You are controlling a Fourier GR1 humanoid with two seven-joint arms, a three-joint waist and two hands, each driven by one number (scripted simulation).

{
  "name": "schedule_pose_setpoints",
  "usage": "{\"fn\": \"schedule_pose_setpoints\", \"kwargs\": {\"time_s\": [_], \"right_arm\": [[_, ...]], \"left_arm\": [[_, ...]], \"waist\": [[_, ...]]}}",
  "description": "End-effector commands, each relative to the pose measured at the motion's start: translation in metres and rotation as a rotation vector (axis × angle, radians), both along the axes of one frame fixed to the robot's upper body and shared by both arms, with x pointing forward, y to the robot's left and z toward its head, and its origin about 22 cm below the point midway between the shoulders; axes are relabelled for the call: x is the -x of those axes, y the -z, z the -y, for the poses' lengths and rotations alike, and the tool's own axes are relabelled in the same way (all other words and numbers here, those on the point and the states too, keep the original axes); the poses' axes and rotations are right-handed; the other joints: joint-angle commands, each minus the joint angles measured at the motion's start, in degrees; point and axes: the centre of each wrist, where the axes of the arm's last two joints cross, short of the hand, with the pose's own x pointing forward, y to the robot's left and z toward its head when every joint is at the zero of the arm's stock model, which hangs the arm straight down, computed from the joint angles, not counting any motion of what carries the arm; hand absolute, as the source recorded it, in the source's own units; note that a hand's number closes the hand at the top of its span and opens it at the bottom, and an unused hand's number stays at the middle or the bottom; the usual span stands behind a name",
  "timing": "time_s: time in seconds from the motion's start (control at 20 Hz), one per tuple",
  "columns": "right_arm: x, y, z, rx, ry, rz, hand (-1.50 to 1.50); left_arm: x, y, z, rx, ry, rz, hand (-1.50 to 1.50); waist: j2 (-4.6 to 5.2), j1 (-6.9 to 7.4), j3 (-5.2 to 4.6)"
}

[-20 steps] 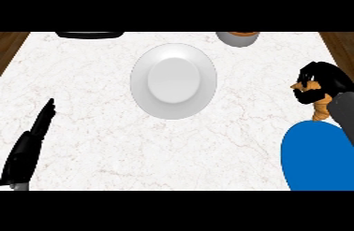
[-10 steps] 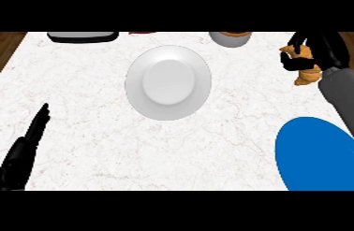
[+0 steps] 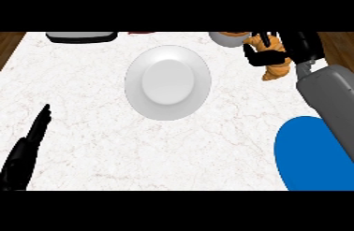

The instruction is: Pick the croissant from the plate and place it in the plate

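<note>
The golden-brown croissant hangs above the counter at the far right, with my right hand curled round its upper part; its lower tip pokes out below the fingers. A white plate lies in the middle of the marble counter, to the left of the held croissant and bare. A blue plate sits at the near right, partly covered by my grey right forearm. My left hand rests at the near left edge, fingers straight and pointing away from me.
A grey bowl stands at the far edge just left of my right hand. A dark tray-like object lies at the far left corner, with a small reddish thing beside it. Wooden floor shows past the counter's side edges.
My right hand has lifted the croissant off the blue plate and carried it farther away and leftward, toward the grey bowl. The left hand stays at rest.
</note>
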Motion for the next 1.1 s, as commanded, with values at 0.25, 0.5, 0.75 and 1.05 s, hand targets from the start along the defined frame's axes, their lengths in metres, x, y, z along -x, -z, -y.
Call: {"fn": "schedule_pose_setpoints", "kwargs": {"time_s": [0.25,0.5,0.75,1.05], "right_arm": [[0.026,-0.029,-0.088,-0.080,-0.060,-0.056,1.50],[0.010,0.001,-0.152,-0.064,-0.055,-0.145,1.50],[-0.002,0.001,-0.194,-0.008,-0.056,-0.259,1.50],[-0.012,0.042,-0.200,0.002,-0.075,-0.318,1.50]], "left_arm": [[0.001,0.011,0.028,0.001,0.033,0.024,0.00],[-0.020,-0.022,0.003,0.001,0.045,0.025,0.00],[-0.018,-0.007,0.011,0.000,0.059,0.023,0.00],[-0.021,-0.009,0.011,-0.003,0.061,0.030,0.00]], "waist": [[0.71,1.72,0.06],[1.12,2.87,0.08],[1.34,3.36,0.05],[1.36,3.64,0.08]]}}
